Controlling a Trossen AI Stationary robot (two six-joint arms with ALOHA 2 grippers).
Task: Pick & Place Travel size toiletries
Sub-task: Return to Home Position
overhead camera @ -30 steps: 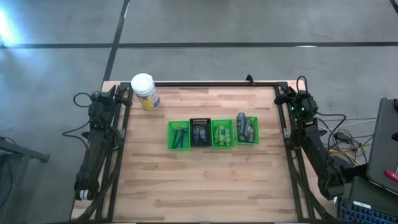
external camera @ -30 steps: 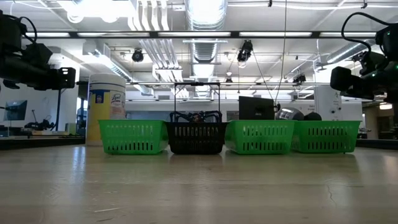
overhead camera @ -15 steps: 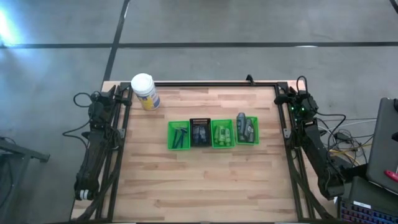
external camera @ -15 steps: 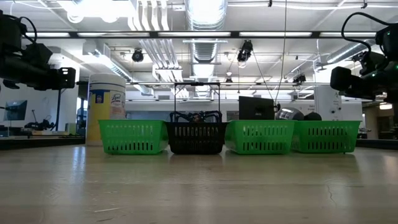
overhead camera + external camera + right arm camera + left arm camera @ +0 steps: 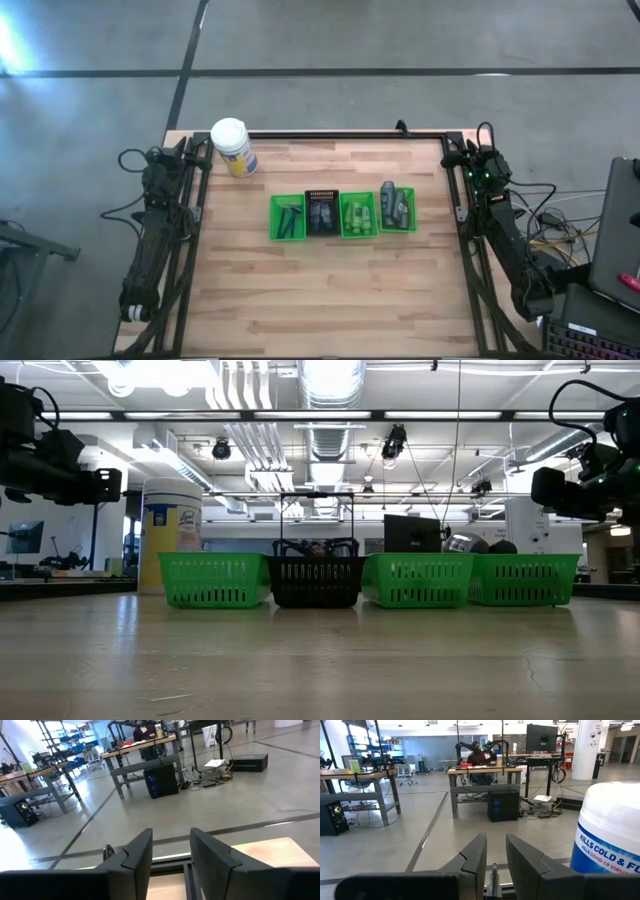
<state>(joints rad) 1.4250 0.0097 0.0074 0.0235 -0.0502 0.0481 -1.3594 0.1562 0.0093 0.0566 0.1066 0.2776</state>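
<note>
The toiletries lie sorted in four small baskets in a row at mid-table. Razors (image 5: 289,216) are in the left green basket and dark packets (image 5: 321,215) in the black one. Green mini bottles (image 5: 358,216) fill the third, and grey tubes (image 5: 394,205) the right one, with one tube reaching over its far rim. My left gripper (image 5: 496,840) is parked at the table's far left corner, beside the white jar, nearly shut on nothing. My right gripper (image 5: 171,832) is parked at the far right corner, open, facing out past the far edge.
A big white jar with a yellow label (image 5: 232,147) stands near the far left corner, close to my left gripper, and shows large in the left wrist view (image 5: 612,835). A dark frame (image 5: 330,134) runs along the table's far edge. Bare wood (image 5: 330,290) lies nearer than the baskets (image 5: 417,580).
</note>
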